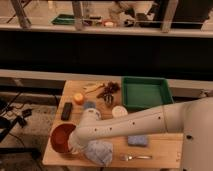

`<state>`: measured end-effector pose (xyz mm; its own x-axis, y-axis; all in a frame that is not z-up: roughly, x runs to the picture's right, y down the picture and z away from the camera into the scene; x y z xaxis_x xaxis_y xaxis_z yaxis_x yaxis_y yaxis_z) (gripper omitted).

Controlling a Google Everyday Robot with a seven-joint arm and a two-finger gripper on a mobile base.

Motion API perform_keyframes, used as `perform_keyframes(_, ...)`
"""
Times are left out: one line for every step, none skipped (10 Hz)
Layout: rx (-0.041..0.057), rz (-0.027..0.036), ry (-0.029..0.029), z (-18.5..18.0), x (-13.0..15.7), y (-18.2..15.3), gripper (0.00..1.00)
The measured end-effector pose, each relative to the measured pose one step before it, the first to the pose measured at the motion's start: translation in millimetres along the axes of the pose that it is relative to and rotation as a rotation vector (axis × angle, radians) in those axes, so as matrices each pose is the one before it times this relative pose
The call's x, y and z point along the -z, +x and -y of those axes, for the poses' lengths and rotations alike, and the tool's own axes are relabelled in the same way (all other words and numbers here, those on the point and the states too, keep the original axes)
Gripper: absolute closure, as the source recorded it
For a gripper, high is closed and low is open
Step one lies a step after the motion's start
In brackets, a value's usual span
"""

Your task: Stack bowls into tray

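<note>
Reddish bowls [60, 138] front-left; tool [75, 145] closed against their right rim; hold unclear.

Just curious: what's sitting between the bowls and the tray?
The camera view shows a white cup and a blue cup between the bowls and the tray; the arm crosses there too, gripper by the bowls.
</note>
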<state>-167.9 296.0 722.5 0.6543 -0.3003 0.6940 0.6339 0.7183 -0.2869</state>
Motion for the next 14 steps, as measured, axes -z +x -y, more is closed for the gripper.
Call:
perform_keyframes(0.00004, 0.00003, -0.00004, -0.02, -0.01, -0.03, 1.00)
perform_keyframes(-0.00036, 0.00066, -0.00038, -0.19, -0.29, -0.05, 1.00)
perform_keyframes(0.00020, 0.00000, -0.00013, 0.05, 0.02, -0.06, 1.00)
perform_keyframes(-0.00040, 0.00065, -0.00141, -0.01, -0.28, -0.05, 1.00)
perform_keyframes(0.00368, -0.01005, -0.00685, 0.72, 0.62, -0.62, 1.00)
perform_keyframes(0.00335, -0.01752, -0.00411, 2.44, 2.35, -3.16, 1.00)
perform_keyframes(0.00508, -0.01718, 0.00060, 2.06, 3.86, -2.56, 1.00)
perform_keyframes(0.00804, -0.01817, 0.00329, 2.39, 5.22, -2.75, 1.00)
perform_keyframes(0.00803, -0.01187, 0.00578, 2.70, 5.58, -3.22, 1.00)
perform_keyframes(0.00977, -0.00367, 0.00689, 2.09, 4.14, -4.44, 1.00)
perform_keyframes(0.00431, 0.00321, 0.01043, 1.71, 3.07, -2.90, 1.00)
perform_keyframes(-0.00066, 0.00467, 0.01227, 0.81, 2.66, -1.43, 1.00)
perform_keyframes(-0.00093, 0.00479, 0.00919, 0.55, 1.41, -1.28, 1.00)
perform_keyframes(-0.00214, 0.01061, 0.01224, 0.90, 1.19, -3.09, 1.00)
